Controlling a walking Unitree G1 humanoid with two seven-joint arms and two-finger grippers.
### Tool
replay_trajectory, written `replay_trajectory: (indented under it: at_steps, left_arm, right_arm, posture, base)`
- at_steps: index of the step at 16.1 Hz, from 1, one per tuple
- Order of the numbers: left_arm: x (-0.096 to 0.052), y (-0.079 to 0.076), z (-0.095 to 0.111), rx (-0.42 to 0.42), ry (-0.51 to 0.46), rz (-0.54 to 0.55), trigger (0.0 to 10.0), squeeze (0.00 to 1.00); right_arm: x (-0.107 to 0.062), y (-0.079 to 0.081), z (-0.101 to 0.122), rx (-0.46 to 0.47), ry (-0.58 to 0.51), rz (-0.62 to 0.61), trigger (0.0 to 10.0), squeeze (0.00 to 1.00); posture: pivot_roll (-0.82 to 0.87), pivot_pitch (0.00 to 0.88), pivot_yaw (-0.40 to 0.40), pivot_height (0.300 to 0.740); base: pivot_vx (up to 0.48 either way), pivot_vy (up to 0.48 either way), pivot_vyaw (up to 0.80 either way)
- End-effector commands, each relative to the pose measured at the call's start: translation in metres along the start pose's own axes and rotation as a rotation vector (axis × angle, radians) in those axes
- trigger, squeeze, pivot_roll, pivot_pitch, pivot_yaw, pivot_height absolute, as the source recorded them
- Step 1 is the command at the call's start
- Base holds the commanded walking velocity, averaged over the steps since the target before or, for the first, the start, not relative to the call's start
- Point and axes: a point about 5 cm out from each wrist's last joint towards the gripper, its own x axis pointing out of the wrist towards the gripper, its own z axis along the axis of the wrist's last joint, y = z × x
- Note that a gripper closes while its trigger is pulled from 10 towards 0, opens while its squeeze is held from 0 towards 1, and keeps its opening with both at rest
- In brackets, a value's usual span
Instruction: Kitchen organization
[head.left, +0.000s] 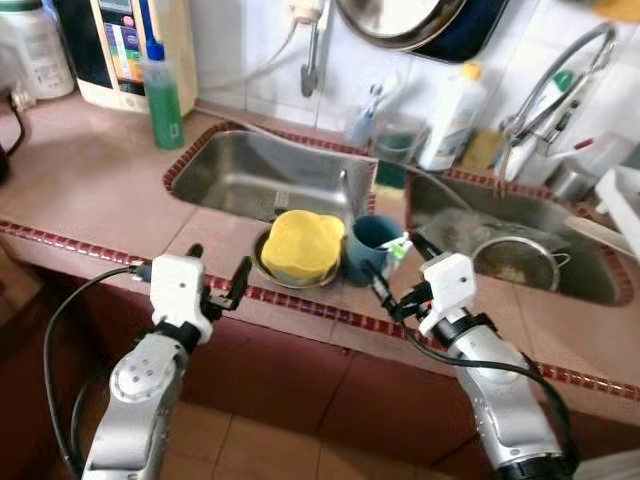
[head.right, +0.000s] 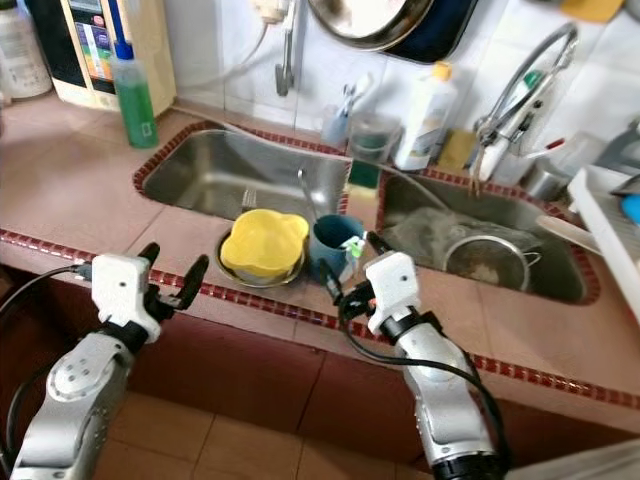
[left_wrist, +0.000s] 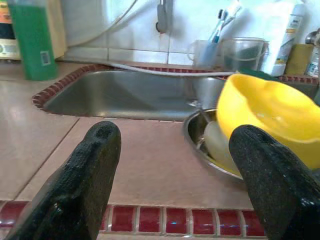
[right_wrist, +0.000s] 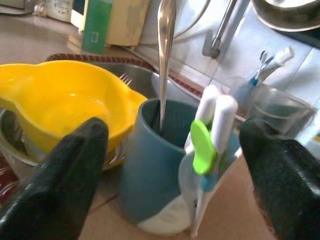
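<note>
Right gripper (head.left: 393, 270) — black fingers spread wide, framing the blue cup (right_wrist: 160, 160) without touching it. The cup stands upright on the counter (head.left: 90, 190) between the two sink basins, a metal utensil handle (right_wrist: 165, 55) rising from it and a white-and-green item (right_wrist: 207, 145) leaning at its side. Just beside the cup, a yellow bowl (head.left: 300, 245) sits in a steel bowl (left_wrist: 197, 142). Left gripper (head.left: 215, 275) — fingers likewise parted, holding nothing, over the counter's front edge near the steel bowl. A green bottle (head.left: 162, 95) stands well back, by the left basin (head.left: 250, 170).
</note>
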Motion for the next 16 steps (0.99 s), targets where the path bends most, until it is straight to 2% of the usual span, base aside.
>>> replay_trajectory:
  at_steps: [1, 4, 9, 11, 13, 16]
  left_arm:
    - [0.001, -0.005, 0.006, 0.005, -0.031, -0.017, 10.0, 0.0]
    - [0.002, -0.006, 0.007, 0.009, -0.036, -0.017, 10.0, 0.0]
    - [0.001, -0.028, 0.011, 0.06, -0.04, -0.167, 10.0, 0.0]
    - [0.001, -0.031, 0.012, 0.072, -0.042, -0.187, 10.0, 0.0]
    - [0.001, -0.031, 0.013, 0.074, -0.046, -0.19, 10.0, 0.0]
    - [0.0, -0.033, 0.014, 0.075, -0.046, -0.188, 10.0, 0.0]
  right_arm:
    - [-0.001, -0.008, 0.001, -0.02, 0.006, -0.008, 10.0, 0.0]
    - [0.0, -0.011, 0.002, -0.031, 0.005, -0.004, 10.0, 0.0]
    - [0.001, -0.046, 0.008, -0.14, 0.035, 0.034, 10.0, 0.0]
    - [0.001, -0.051, 0.009, -0.151, 0.042, 0.051, 10.0, 0.0]
    - [0.001, -0.052, 0.009, -0.164, 0.044, 0.087, 0.0, 0.0]
    - [0.002, -0.044, 0.006, -0.153, 0.037, 0.13, 0.0, 0.0]
  posture:
    - [0.05, 0.0, -0.12, 0.732]
    - [0.05, 0.0, -0.122, 0.732]
    - [0.05, 0.0, -0.122, 0.732]
    - [0.05, 0.0, -0.123, 0.732]
    - [0.05, 0.0, -0.121, 0.732]
    - [0.05, 0.0, -0.121, 0.732]
  base:
    - [0.0, 0.0, 0.0]
    - [0.0, 0.0, 0.0]
    - [0.0, 0.0, 0.0]
    - [0.0, 0.0, 0.0]
    - [0.0, 0.0, 0.0]
    - [0.0, 0.0, 0.0]
